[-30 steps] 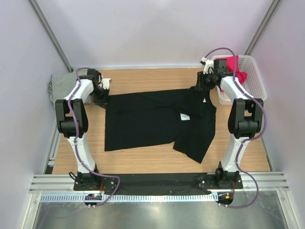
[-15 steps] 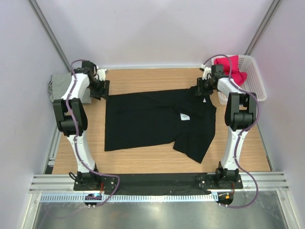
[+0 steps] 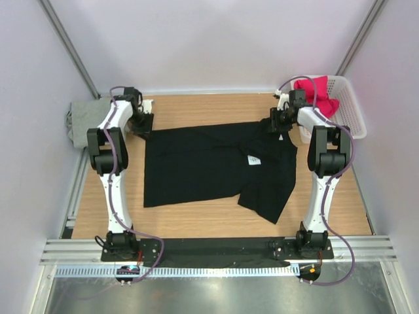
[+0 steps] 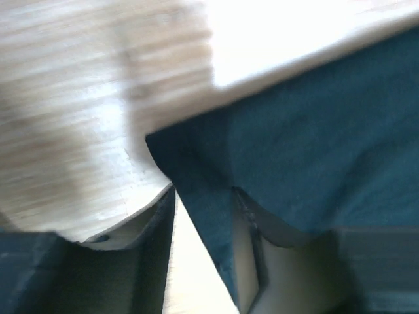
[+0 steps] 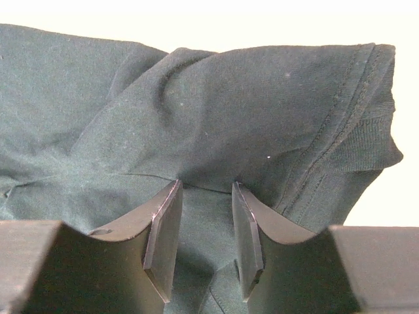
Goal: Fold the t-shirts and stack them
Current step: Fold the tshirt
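The large black t-shirt (image 3: pixel 209 167) lies spread on the wooden table (image 3: pixel 196 108), its white chest mark (image 3: pixel 253 159) facing up and one sleeve folded toward the front right. My left gripper (image 3: pixel 142 123) is at its far left corner. In the left wrist view it (image 4: pixel 203 196) is open with the shirt's corner (image 4: pixel 314 144) lying between the fingers. My right gripper (image 3: pixel 275 124) is at the far right corner. In its wrist view it (image 5: pixel 207 186) is open, fingertips down on the bunched black cloth (image 5: pixel 229 111). The grey t-shirt (image 3: pixel 82 118) lies at far left. The magenta-red t-shirt (image 3: pixel 319 91) sits in the basket.
The white mesh basket (image 3: pixel 350 114) stands at the far right corner, close behind my right arm. The grey shirt hangs over the table's left edge. Walls and slanted frame posts enclose the back and sides.
My left arm has swung its elbow in and brought the gripper right, onto the shirt's far left corner. My right gripper has settled at the far right corner. The shirt has not moved.
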Robot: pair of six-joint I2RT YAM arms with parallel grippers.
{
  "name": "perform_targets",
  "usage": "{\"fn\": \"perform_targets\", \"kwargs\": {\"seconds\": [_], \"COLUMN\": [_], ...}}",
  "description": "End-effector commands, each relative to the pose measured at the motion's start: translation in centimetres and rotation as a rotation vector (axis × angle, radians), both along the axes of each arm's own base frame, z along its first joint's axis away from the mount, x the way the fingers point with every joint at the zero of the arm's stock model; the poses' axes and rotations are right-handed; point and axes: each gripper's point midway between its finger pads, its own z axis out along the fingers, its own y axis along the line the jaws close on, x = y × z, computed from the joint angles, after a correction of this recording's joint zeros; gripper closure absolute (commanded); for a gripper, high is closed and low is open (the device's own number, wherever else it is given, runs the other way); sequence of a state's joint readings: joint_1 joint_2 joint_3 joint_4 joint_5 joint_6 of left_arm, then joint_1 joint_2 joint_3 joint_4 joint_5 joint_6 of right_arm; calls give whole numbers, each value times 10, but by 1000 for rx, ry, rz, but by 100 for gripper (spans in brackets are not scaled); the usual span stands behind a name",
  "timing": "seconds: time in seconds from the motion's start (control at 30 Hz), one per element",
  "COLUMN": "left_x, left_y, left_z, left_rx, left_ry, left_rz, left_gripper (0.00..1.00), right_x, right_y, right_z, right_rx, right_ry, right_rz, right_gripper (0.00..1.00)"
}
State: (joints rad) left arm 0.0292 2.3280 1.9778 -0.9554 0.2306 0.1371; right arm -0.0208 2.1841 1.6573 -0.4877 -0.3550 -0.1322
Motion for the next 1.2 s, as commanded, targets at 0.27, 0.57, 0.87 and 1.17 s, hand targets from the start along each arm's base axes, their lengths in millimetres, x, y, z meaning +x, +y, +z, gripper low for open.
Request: {"fn": "perform_targets", "kwargs": {"seconds": [0.27, 0.57, 0.87, 1.17], "left_x": [32, 81, 114, 74], "left_y": [12, 23, 8, -66], "left_z": [-27, -17, 41, 152], "left_rx": [108, 167, 224, 71], "left_ry": [-30, -146, -320, -453], "left_rz": [50, 52, 31, -30], "left_gripper": [99, 100, 63, 43], "right_x": [19, 48, 81, 55], "right_y": [-25, -22, -35, -31], "right_z": [-15, -25, 15, 120], "right_rx": [-187, -282, -356, -316], "right_ry": [-10, -36, -160, -290], "right_rz": [-63, -55, -120, -130], "right_gripper": [76, 86, 70, 56]}}
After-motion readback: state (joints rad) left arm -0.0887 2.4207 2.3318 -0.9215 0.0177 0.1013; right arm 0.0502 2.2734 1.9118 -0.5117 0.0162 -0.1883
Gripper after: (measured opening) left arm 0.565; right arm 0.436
